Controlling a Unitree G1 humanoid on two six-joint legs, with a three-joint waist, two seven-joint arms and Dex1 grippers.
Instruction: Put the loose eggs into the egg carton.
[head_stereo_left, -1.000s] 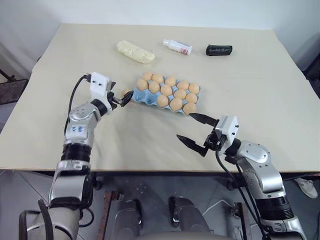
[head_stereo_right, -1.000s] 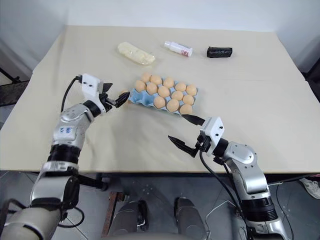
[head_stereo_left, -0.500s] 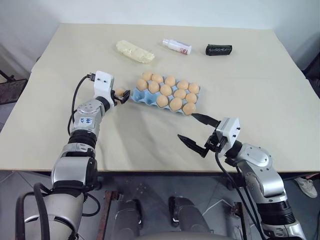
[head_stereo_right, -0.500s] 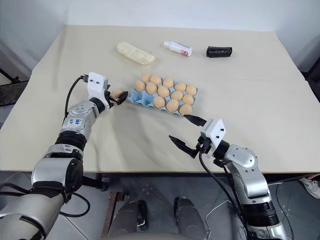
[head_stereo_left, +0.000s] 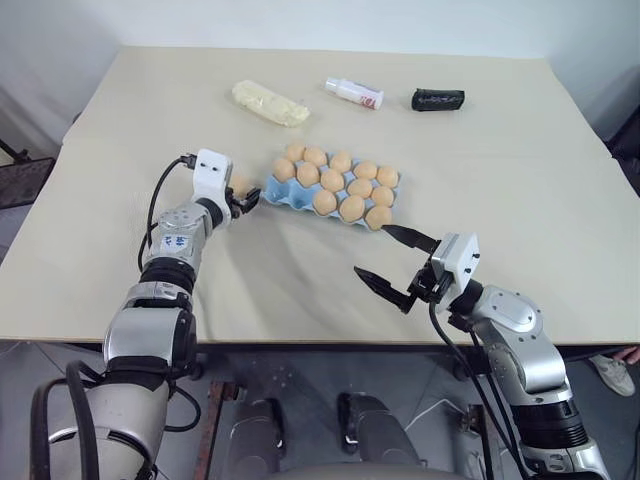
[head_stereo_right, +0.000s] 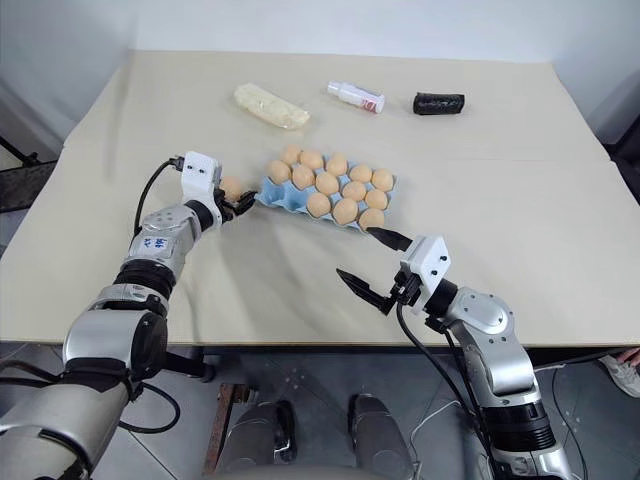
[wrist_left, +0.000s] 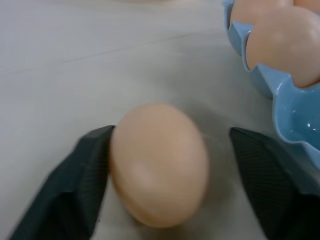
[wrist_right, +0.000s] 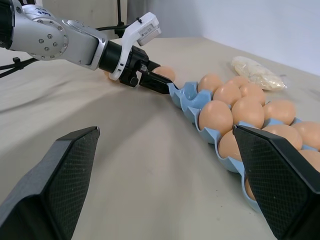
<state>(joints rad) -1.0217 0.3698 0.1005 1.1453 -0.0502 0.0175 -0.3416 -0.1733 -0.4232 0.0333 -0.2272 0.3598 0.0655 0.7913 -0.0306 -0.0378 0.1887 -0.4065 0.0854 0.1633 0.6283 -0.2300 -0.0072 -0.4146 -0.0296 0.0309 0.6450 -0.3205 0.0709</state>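
Left hand half-clenched around loose egg beside egg carton; no legible writing.

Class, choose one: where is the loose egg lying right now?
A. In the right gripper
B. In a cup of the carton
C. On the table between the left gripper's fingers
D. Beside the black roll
C: the loose egg lies on the table between the left gripper fingers, beside the egg carton.

egg carton cut off at frame edge, loose egg blurred
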